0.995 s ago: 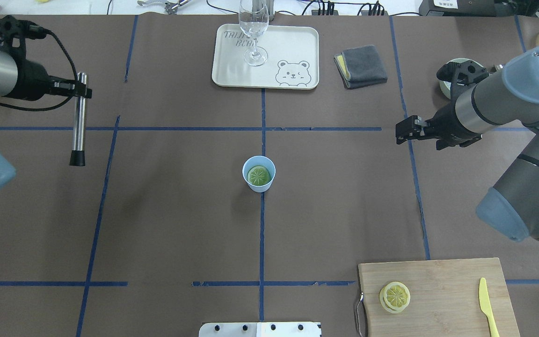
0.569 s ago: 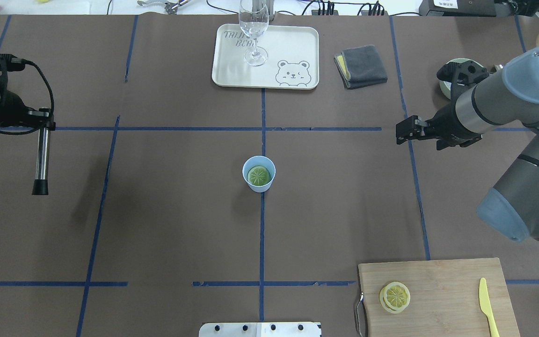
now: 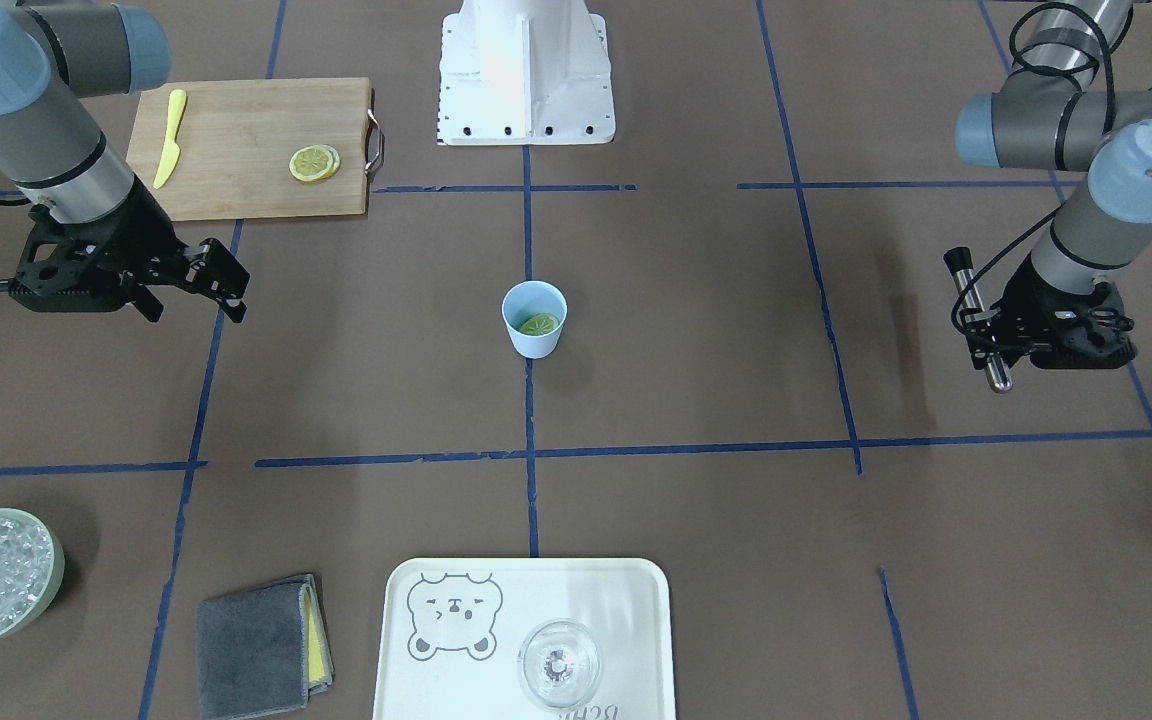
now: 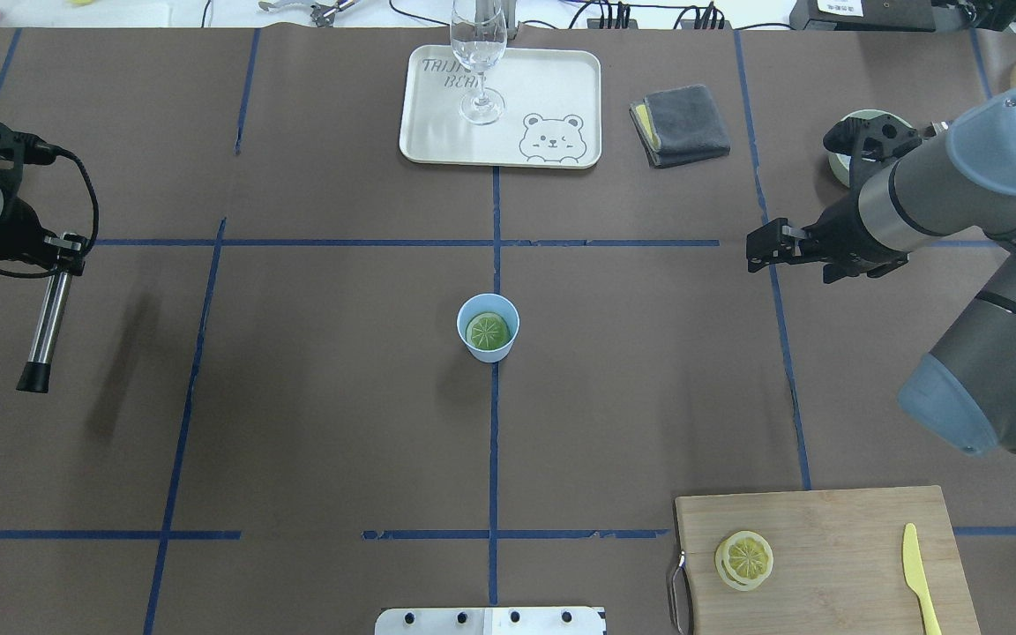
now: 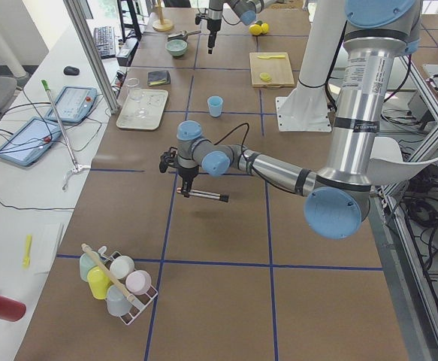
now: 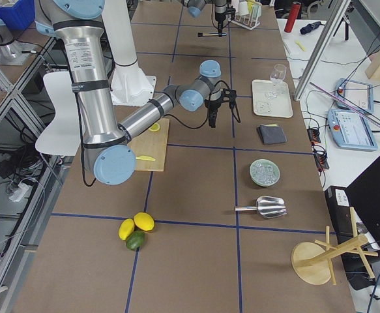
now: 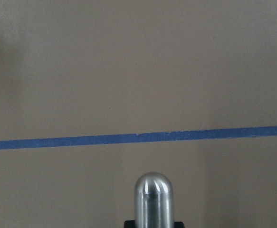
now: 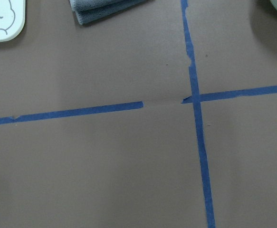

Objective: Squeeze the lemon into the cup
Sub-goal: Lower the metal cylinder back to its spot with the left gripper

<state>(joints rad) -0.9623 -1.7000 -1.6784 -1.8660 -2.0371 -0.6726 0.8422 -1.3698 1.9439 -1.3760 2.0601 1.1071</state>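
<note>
Nearest the robot's base, noted a bamboo cutting board point(image 4: 825, 529) carrying a small stack of spare lemon slices point(image 4: 744, 559) and a yellow plastic knife point(image 4: 921, 578). Further out, at the table's middle, found the lemon point(image 4: 488, 331) lying flat in the bottom of the cup point(image 4: 492, 355), a matte pale blue taper standing upright on a tape line. Thin and round, so no long axis to line up with. Judged the right gripper point(image 4: 753, 250) the nearer one, well apart on the cup's right, with jaws seemingly parted on nothing. Saw the left gripper point(image 4: 67, 256) further off on the other side. Clamped there on one end of a smooth steel rod point(image 4: 45, 322) with a black tip, held roughly level, its length running toward the robot rather than at the cup. Beyond, made out a cream tray point(image 4: 561, 88), a clear glass point(image 4: 479, 53) and a folded grey cloth point(image 4: 683, 123).
</note>
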